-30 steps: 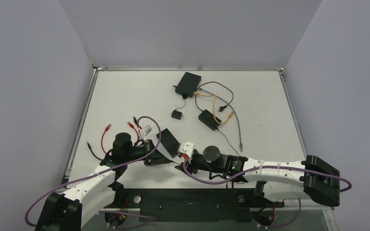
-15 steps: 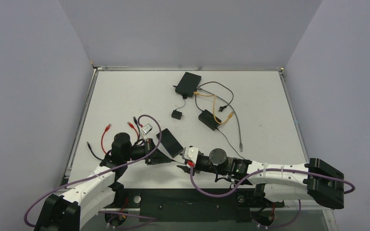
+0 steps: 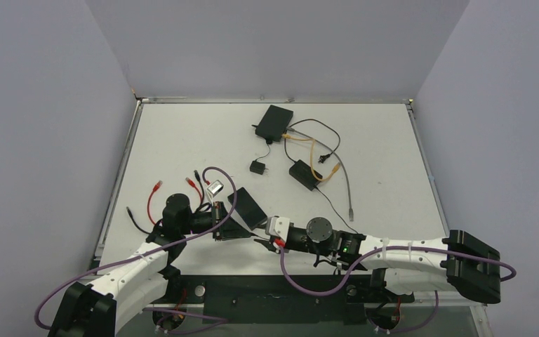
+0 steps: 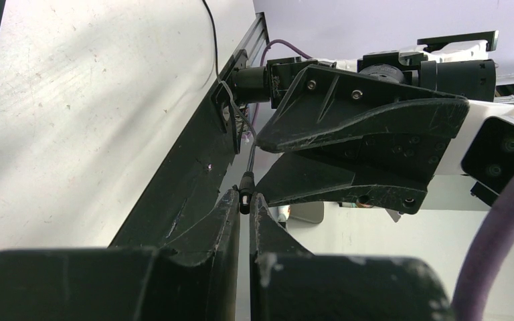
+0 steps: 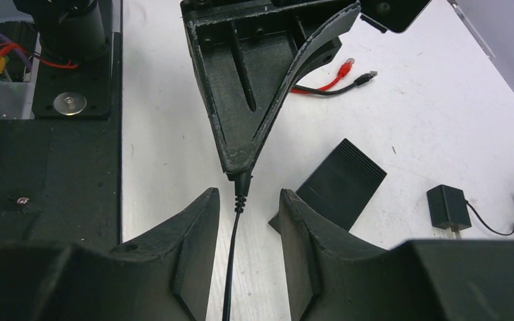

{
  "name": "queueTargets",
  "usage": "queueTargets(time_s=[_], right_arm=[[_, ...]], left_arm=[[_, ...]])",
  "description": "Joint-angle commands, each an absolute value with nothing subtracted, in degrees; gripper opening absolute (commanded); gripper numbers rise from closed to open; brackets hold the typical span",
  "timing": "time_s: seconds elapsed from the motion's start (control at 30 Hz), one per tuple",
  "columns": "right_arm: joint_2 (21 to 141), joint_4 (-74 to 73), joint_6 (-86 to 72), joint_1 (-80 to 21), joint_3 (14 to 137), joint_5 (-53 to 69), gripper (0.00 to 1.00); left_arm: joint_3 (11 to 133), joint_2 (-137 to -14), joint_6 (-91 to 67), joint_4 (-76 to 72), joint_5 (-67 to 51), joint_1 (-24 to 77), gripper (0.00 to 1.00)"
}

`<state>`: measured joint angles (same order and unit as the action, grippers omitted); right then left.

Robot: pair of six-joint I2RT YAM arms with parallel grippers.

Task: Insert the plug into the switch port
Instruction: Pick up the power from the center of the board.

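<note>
Two grippers meet at the plug, which appears to be held off the table near its front edge, between the two arms.

Left gripper: fully closed, with the plug pinched at the fingertips and its cable trailing toward the right arm.

Right gripper: partly open, with its fingers straddling the cable just behind the plug. As far as the wrist view shows, they touch neither.

Change over the last second: the right gripper has risen a little and turned, and now sits nose to nose with the left one. Its jaws have also narrowed. The left gripper has risen a little too, and its grip is unchanged.

Meaning for the task: this reads as a handover or regrip in progress, with the right gripper about to close on the plug or cable. Insertion has not begun. A black box lies just beside the left gripper. Whether it is the switch cannot be told, and no port is visible.
</note>
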<state>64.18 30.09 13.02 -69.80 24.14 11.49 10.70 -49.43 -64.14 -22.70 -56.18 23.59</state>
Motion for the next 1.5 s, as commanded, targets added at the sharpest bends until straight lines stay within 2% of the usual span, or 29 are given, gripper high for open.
queueTargets(time_s=[0.0,0.73,0.93,1.13,1.27,1.47], right_arm=[[65.1,32.76,13.57,-70.54,25.54,13.53,0.34],[66.86,33.07,13.47,-71.26,26.32,12.45,0.17],[67.12,33.84,13.14,-71.36,26.34,12.19,0.16],[67.45,34.54,13.0,-71.34,26.28,11.9,0.1],[67.48,34.56,13.05,-71.35,26.29,11.66,0.0],[67.25,32.53,12.68,-71.4,27.18,10.8,0.0]], left_arm=[[11.14,-49.63,-64.16,-25.91,-57.6,23.91,0.0],[10.77,-49.35,-64.63,-26.75,-57.56,24.08,0.0],[10.5,-49.49,-64.67,-26.87,-57.48,24.15,0.0],[10.39,-49.39,-64.69,-26.99,-57.46,24.33,0.0],[10.24,-49.49,-64.68,-27.07,-57.4,24.43,0.0],[10.22,-49.63,-64.34,-26.6,-56.72,24.43,0.0]])
